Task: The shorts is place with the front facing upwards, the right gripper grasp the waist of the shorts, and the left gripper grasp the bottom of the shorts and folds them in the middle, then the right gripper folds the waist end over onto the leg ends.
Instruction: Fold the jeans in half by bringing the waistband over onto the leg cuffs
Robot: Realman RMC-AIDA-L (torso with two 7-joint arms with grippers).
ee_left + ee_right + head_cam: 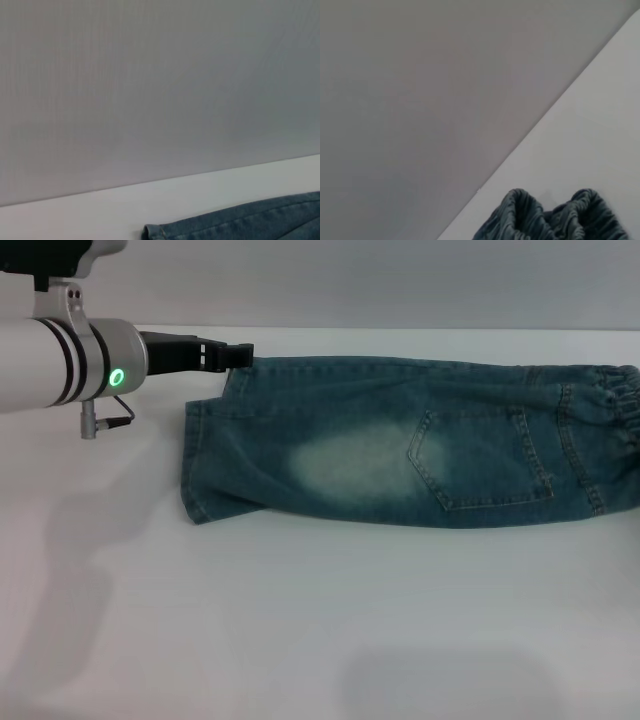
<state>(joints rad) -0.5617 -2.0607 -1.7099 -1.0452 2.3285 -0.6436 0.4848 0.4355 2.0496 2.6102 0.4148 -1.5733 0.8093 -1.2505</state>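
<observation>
The blue-green denim shorts (pixel 400 445) lie flat on the white table (pixel 300 620), folded lengthwise, a back pocket and one pale faded patch facing up. The leg ends (pixel 200 465) point left and the puckered elastic waist (pixel 618 405) lies at the right edge of the head view. My left gripper (pixel 238 355), on the green-ringed arm, reaches in from the left, its black tips at the far corner of the leg ends. A hemmed corner of the shorts (pixel 235 222) shows in the left wrist view, and the waist (pixel 550 217) in the right wrist view. My right gripper is out of view.
The table's far edge (pixel 400 330) runs just behind the shorts against a plain grey wall (pixel 150 90). Bare white tabletop stretches in front of the shorts and to their left, under my left arm (pixel 60 360).
</observation>
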